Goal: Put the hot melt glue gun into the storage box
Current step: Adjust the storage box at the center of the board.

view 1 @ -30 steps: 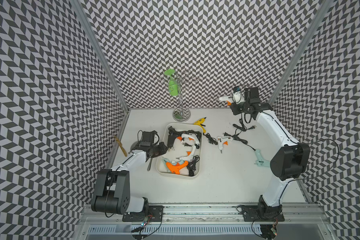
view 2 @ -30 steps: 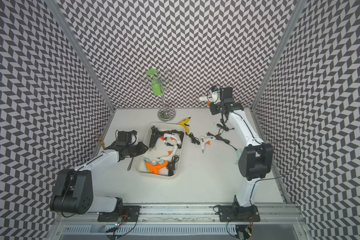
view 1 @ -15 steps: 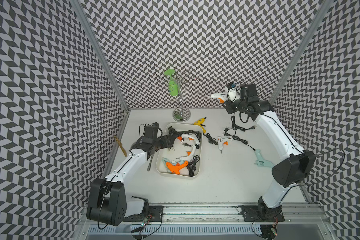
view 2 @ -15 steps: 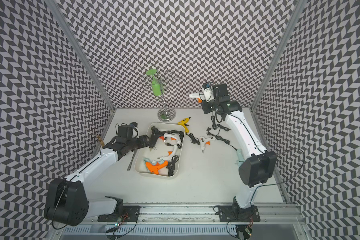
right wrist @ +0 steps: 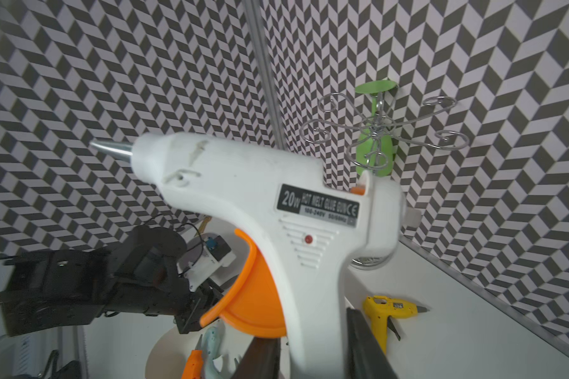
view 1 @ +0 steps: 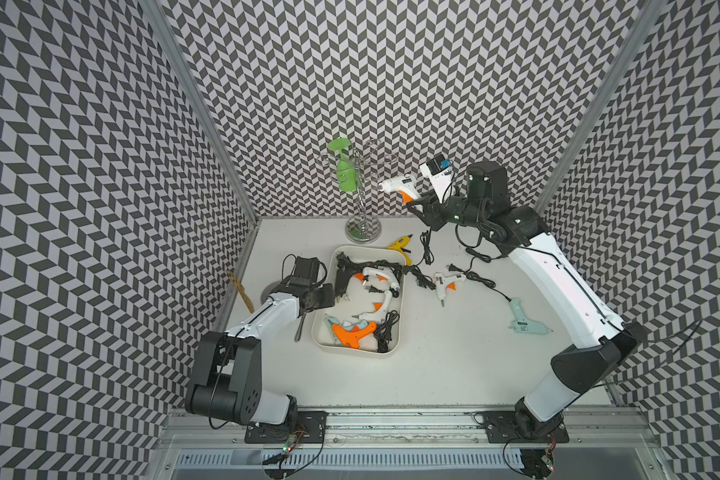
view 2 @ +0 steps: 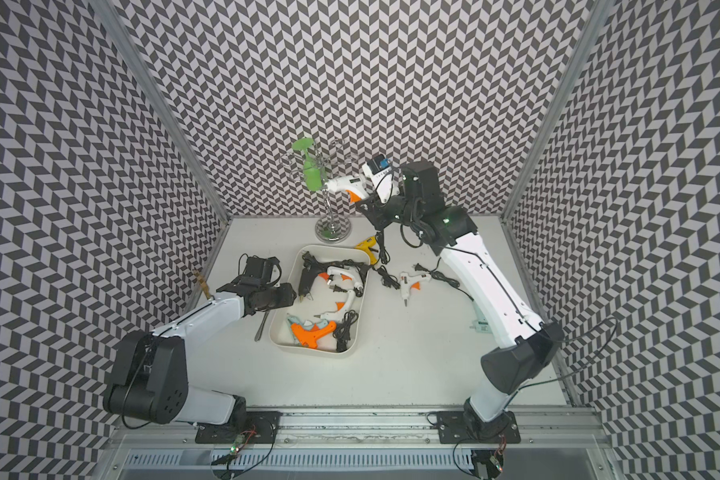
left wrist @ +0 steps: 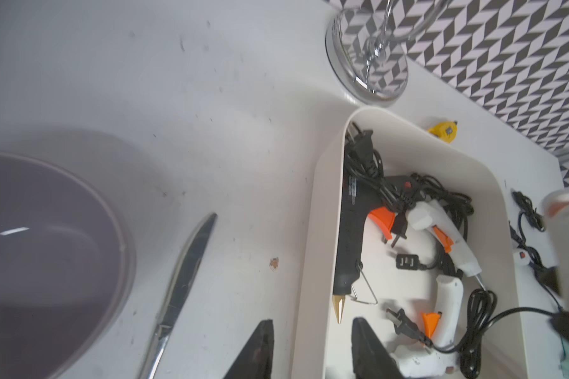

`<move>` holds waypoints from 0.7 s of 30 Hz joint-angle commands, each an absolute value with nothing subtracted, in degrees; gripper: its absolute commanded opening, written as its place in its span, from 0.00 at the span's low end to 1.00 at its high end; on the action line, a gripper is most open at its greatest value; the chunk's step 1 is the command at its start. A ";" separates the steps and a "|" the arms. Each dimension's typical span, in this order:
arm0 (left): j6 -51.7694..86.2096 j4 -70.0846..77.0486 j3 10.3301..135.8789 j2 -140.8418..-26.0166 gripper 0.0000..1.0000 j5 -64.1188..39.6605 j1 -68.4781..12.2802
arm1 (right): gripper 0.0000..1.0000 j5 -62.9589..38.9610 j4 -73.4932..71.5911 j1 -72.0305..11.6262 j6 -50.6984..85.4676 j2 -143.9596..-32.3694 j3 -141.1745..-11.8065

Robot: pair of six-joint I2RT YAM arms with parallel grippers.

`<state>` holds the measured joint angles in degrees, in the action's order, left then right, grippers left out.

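Midway: my right gripper clamps a white glue gun aloft, and my left gripper gapes empty. Three more guns lie outside the storage box.

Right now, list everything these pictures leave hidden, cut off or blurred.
- Pale teal glue gun: in a top view, the right arm covers most of it.
- Purple bowl: blurred and cut by the frame edge in the left wrist view; in both top views the left arm mostly covers it.
- White glue gun: handle end cut off in the right wrist view, inside the right gripper.
- Left gripper: only the fingertips show in the left wrist view.
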<state>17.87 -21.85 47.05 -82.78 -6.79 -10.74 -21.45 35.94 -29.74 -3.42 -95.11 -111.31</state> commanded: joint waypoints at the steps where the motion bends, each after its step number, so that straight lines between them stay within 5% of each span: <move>1: 19.40 -19.43 45.88 -82.37 0.39 -11.25 -10.64 | 0.09 -27.31 27.42 -32.25 -0.41 -94.05 -110.45; 12: 28.05 -13.61 40.94 -79.29 0.30 -16.53 -13.27 | 0.08 -31.01 11.25 -37.66 7.29 -93.97 -96.36; 21: 26.69 -16.60 42.82 -74.32 0.37 -11.57 -12.13 | 0.08 -25.95 3.39 -38.06 3.31 -97.32 -79.29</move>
<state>27.66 -15.44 40.47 -76.23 -13.67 -12.71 -28.80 10.17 -37.82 5.41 -95.74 -81.71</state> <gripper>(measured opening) 0.370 0.315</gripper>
